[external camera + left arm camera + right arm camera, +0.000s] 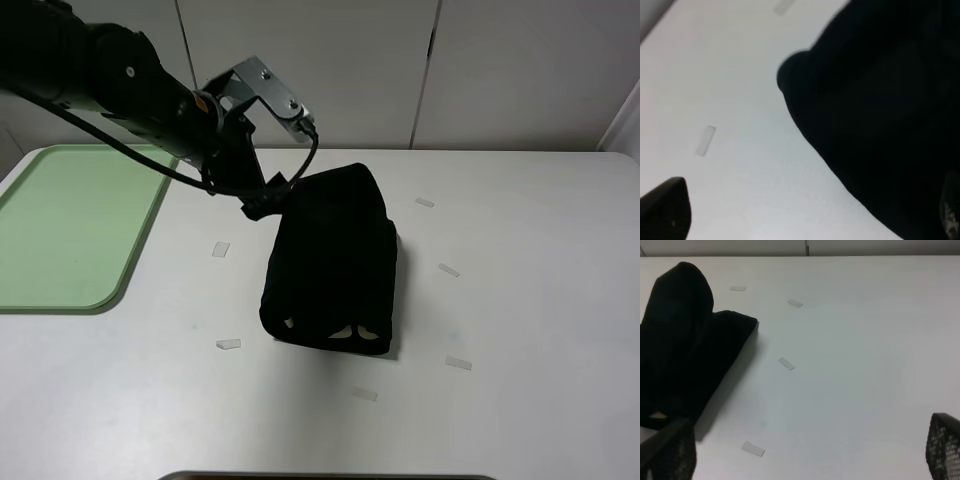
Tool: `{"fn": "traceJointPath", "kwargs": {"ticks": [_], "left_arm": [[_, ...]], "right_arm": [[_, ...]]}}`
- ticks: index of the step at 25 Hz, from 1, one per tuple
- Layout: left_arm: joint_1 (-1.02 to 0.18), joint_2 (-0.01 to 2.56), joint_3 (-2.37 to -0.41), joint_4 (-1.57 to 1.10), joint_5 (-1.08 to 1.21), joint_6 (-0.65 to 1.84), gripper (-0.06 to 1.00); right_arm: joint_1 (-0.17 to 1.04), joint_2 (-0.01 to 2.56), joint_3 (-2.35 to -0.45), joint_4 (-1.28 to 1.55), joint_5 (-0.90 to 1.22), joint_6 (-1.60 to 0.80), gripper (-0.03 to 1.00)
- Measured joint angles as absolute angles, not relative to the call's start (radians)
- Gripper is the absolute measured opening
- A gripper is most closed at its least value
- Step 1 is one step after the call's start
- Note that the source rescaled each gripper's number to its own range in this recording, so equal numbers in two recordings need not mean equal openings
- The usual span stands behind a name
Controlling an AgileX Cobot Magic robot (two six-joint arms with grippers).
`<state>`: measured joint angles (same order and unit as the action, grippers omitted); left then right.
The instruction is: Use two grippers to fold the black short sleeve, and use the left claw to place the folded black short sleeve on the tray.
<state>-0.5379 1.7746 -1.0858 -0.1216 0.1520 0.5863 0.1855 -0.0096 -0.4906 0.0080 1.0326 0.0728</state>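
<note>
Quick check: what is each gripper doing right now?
Left gripper: open above the black short sleeve, holding nothing.
Right gripper: open, holding nothing, away from the garment.

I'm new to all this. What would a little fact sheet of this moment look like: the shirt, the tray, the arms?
shirt: black, folded into a bundle, far end and near end on the table
left gripper: open, above the shirt's far end, not gripping it
right gripper: open, off to the side, above bare table
tray: green, at the table's left edge, nothing on it
tape marks: small strips around the shirt
</note>
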Motion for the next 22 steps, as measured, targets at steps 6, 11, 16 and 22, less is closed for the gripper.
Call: {"fn": "traceJointPath", "kwargs": {"ticks": [6, 11, 16, 22], "left_arm": [[-0.597, 1.880, -1.086, -0.122, 0.061, 0.682, 1.00], [-0.675, 1.948, -1.086, -0.122, -0.054, 0.763, 1.00], [-0.749, 1.986, -1.088, -0.122, -0.151, 0.789, 1.00], [-0.800, 2.020, -1.094, -0.126, -0.223, 0.786, 1.00]], "right_arm": [[0.186, -0.010, -0.491, 0.008, 1.033, 0.073, 1.00], [0.186, -0.010, -0.491, 0.008, 1.033, 0.073, 1.00], [0.186, -0.010, -0.491, 0.008, 1.033, 0.073, 1.00], [0.186, -0.010, -0.491, 0.008, 1.033, 0.073, 1.00]]}}
